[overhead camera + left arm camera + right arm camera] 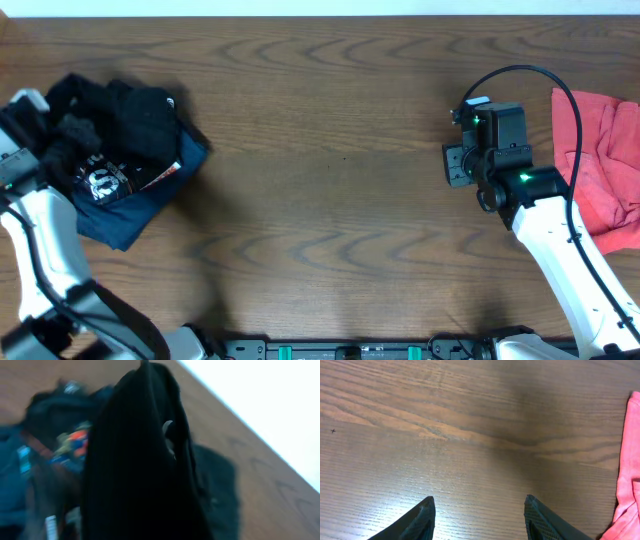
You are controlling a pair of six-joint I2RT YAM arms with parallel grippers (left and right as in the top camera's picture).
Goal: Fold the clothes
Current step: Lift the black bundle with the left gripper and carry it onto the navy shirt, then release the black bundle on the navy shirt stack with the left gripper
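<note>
A black tee [140, 120] lies bunched on a navy printed tee [130, 205] at the table's far left. My left gripper [60, 132] is buried in the black cloth. In the left wrist view the black tee [135, 460] hangs taut from the jaws and hides the fingers, with the navy tee [12, 475] behind it. A red tee [605, 160] lies crumpled at the far right. My right gripper [455, 165] is open and empty over bare wood [480, 500], left of the red tee [627, 475].
The wooden table [330, 200] runs between the two piles. Its far edge meets a white wall [270, 405]. The right arm's black cable [530, 72] loops above the gripper.
</note>
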